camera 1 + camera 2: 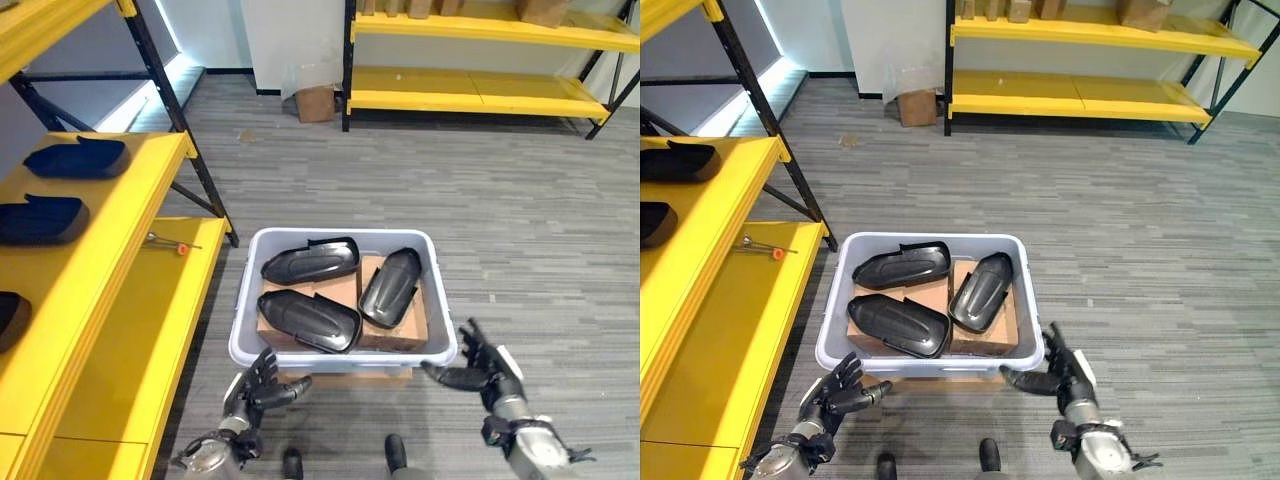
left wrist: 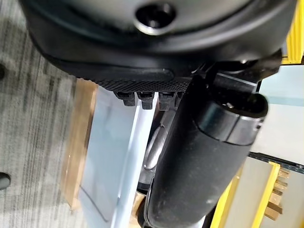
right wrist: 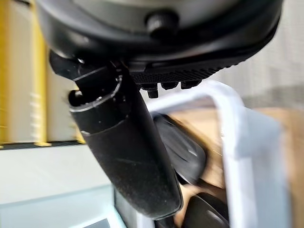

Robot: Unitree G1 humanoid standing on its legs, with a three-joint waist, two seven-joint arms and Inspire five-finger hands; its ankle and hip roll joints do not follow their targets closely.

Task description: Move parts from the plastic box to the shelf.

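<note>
Three black moulded shell parts (image 1: 310, 262) lie on cardboard in the pale plastic box (image 1: 343, 356) on a cardboard box beside the yellow shelf (image 1: 120, 300), probably light, rigid and slick, best pinched along an edge, while the left hand (image 1: 256, 388) and right hand (image 1: 480, 372) hover open-fingered at the box's near rim.

Both arms reach forward, low and apart. The left hand (image 1: 258, 385) has loosely spread fingers and its thumb pointing inward. The right hand (image 1: 486, 372) is likewise relaxed, fingers raised, thumb extended inward.
</note>
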